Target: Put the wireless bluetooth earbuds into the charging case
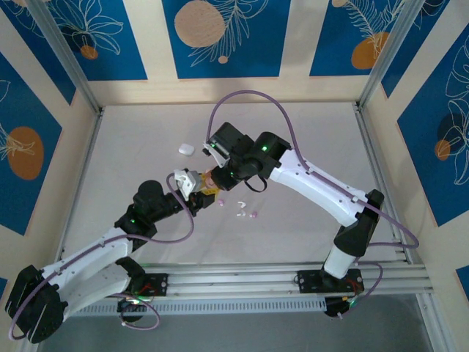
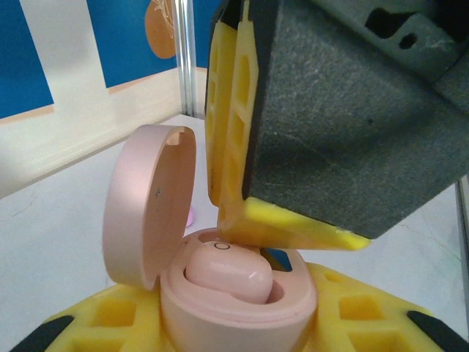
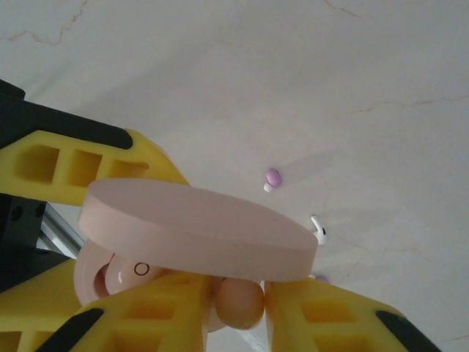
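The white table (image 1: 308,132) carries everything, and the open pink charging case (image 2: 220,293) near its middle is the reference for the rest. The left arm (image 1: 95,253) reaches up to the case from the near left corner. The right arm (image 1: 315,183) arcs in to it from the near right.

The left gripper (image 2: 234,334) is clamped on the case's base, with a yellow finger (image 2: 110,315) pressed to each side. This holds the case off the table with its lid (image 2: 143,205) hinged up and standing open. The right gripper (image 3: 236,323) hangs right over the open base. Its fingers (image 3: 161,308) are pinched on a pink earbud (image 3: 238,297) just above the case's free socket. A second pink earbud (image 2: 231,275) already sits in the other socket.

A closed white charging case (image 1: 185,149) lies on the table beyond the pink case, well apart from it. On the right-arm side of the pink case, a few loose buds lie near one another on the tabletop. Among them are a purple earbud (image 3: 272,176) and a white earbud (image 3: 316,229).
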Robot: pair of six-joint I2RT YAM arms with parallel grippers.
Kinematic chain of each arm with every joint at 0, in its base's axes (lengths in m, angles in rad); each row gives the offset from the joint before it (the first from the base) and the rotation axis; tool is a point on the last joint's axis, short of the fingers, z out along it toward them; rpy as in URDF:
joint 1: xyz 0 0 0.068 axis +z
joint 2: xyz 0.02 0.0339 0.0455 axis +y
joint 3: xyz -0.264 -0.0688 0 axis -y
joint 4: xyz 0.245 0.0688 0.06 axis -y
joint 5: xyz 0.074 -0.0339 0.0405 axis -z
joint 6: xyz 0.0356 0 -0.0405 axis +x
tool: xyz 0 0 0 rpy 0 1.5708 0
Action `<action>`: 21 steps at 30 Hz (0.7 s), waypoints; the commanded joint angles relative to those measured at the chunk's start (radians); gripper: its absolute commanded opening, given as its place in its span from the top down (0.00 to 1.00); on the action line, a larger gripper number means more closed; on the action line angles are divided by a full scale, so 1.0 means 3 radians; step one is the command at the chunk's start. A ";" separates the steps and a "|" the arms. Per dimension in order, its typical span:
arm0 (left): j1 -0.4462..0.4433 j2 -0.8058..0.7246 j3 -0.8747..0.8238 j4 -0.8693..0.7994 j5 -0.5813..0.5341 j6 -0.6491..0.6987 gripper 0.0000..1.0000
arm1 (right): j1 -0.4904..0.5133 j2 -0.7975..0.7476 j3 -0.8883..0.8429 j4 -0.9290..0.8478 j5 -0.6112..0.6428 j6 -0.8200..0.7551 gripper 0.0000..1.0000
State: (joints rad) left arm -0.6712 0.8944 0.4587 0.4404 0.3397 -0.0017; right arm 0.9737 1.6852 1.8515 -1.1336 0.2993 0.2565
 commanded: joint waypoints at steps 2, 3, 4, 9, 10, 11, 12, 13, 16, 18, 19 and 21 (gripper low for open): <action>-0.0038 -0.0001 0.0078 0.0283 0.0006 -0.0040 0.64 | 0.0005 -0.0108 0.0078 -0.0022 -0.0298 0.0076 0.71; -0.0036 0.0001 0.0081 0.0285 0.0011 -0.0040 0.64 | -0.0003 -0.0127 0.0067 -0.0012 -0.0318 0.0089 0.70; -0.0038 0.0005 0.0080 0.0280 0.0011 -0.0040 0.64 | -0.0009 -0.0138 0.0059 0.0000 -0.0332 0.0099 0.70; -0.0037 0.0015 0.0084 0.0285 0.0030 -0.0040 0.64 | -0.0047 -0.0198 0.0014 0.0049 -0.0438 0.0127 0.69; -0.0037 0.0011 0.0086 0.0285 0.0034 -0.0040 0.64 | -0.0050 -0.0202 0.0001 0.0058 -0.0436 0.0133 0.68; -0.0033 0.0011 0.0087 0.0284 0.0040 -0.0040 0.64 | -0.0055 -0.0206 0.0004 0.0044 -0.0414 0.0144 0.68; -0.0038 0.0006 0.0087 0.0291 0.0053 -0.0036 0.64 | -0.0060 -0.0205 0.0016 0.0026 -0.0402 0.0157 0.68; -0.0038 0.0005 0.0082 0.0298 0.0063 -0.0030 0.64 | -0.0065 -0.0222 0.0019 0.0018 -0.0382 0.0167 0.68; -0.0038 -0.0009 0.0066 0.0300 0.0053 -0.0011 0.65 | -0.0090 -0.0367 -0.0036 0.0080 -0.0305 0.0234 0.68; -0.0037 -0.0019 0.0057 0.0313 0.0076 0.0014 0.65 | -0.0144 -0.0541 -0.0162 0.0228 -0.0400 0.0273 0.67; -0.0034 -0.0022 0.0053 0.0325 0.0093 0.0025 0.65 | -0.0183 -0.0615 -0.0228 0.0308 -0.0492 0.0306 0.67; -0.0038 -0.0021 0.0041 0.0368 0.0146 0.0054 0.65 | -0.0326 -0.0785 -0.0383 0.0512 -0.0805 0.0409 0.65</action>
State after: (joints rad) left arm -0.6712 0.8963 0.4587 0.4892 0.3447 0.0021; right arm 0.9173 1.5368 1.7725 -1.0599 0.1680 0.3260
